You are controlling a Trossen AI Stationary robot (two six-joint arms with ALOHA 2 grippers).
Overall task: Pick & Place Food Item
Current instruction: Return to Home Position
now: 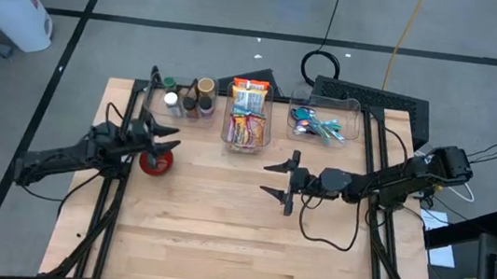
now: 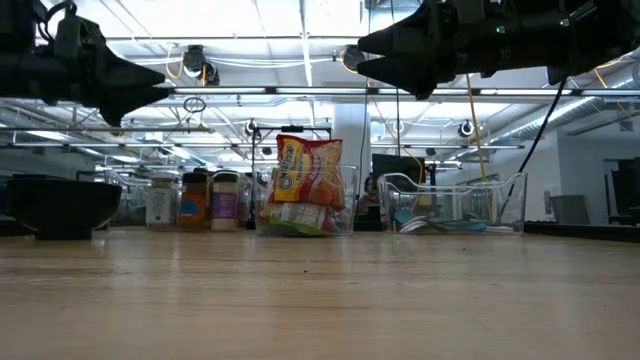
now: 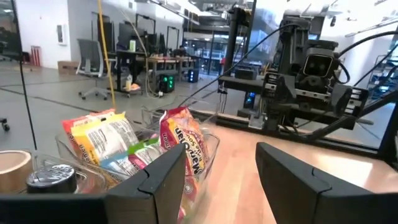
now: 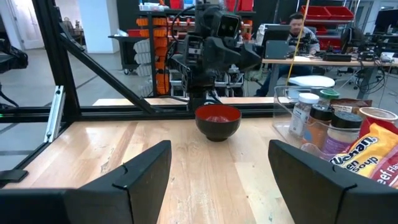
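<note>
A clear bin (image 1: 248,125) at the table's far middle holds several snack packets (image 3: 180,146), also seen in the low view (image 2: 305,185). A red bowl (image 1: 158,160) stands on the table at the left; the right wrist view shows it too (image 4: 217,121). My left gripper (image 1: 166,139) is open and empty, raised above the table just beyond the bowl. My right gripper (image 1: 279,181) is open and empty, raised over the table's middle, pointing toward the left edge.
Several spice jars (image 1: 187,100) stand at the far left beside the bin. A second clear bin (image 1: 325,125) with blue and teal utensils stands at the far right. Bare wood lies across the table's near half. A person sits in the room beyond (image 4: 298,31).
</note>
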